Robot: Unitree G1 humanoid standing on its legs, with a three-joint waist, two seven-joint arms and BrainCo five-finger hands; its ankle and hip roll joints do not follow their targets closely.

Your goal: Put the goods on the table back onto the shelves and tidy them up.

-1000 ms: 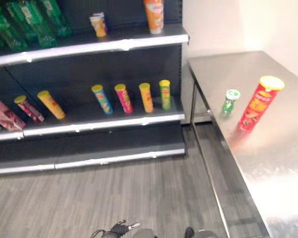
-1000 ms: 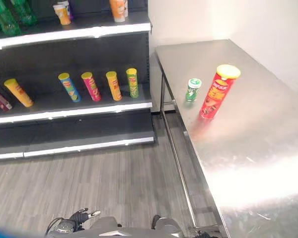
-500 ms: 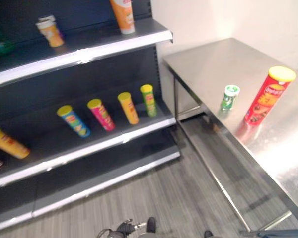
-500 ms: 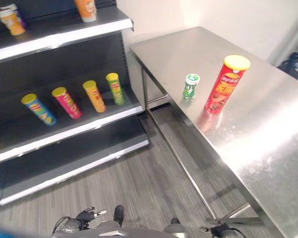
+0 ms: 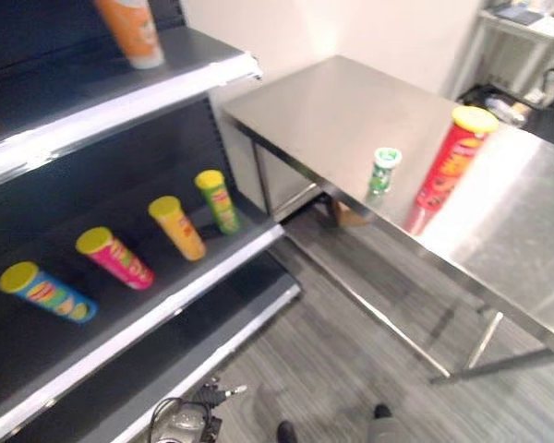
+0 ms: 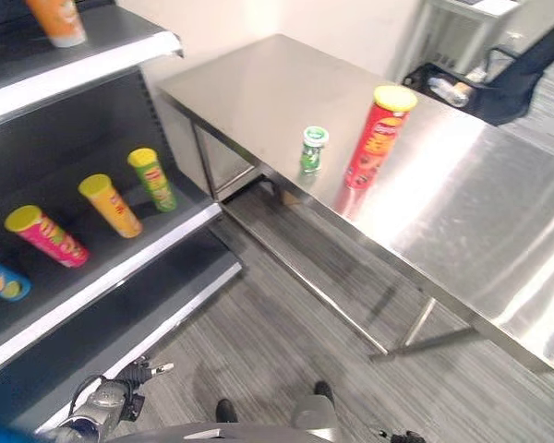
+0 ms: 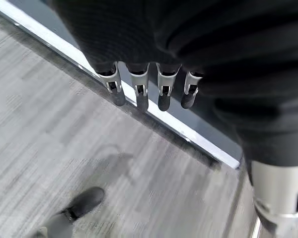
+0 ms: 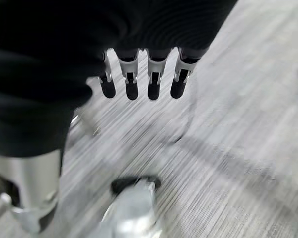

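Between the earlier pictures and now the whole view has swung: the shelves have slid off to the left and the far right end of the table [image 6: 462,212] has come into sight, while the goods keep their places on it. On the steel table a tall red can with a yellow lid [image 5: 451,159] stands upright, and a small green can [image 5: 382,171] stands just to its left, apart from it, near the table's left edge. On the middle shelf [image 5: 157,305] at the left stand four cans in a row: blue [image 5: 46,292], pink [image 5: 114,258], yellow [image 5: 177,227] and green [image 5: 218,200]. An orange can [image 5: 131,33] stands on the upper shelf [image 5: 120,101]. The left hand [image 7: 139,87] hangs over the grey floor [image 5: 351,369] by the shelf's base, fingers straight and empty. The right hand [image 8: 139,79] also hangs over the floor, fingers straight, holding nothing.
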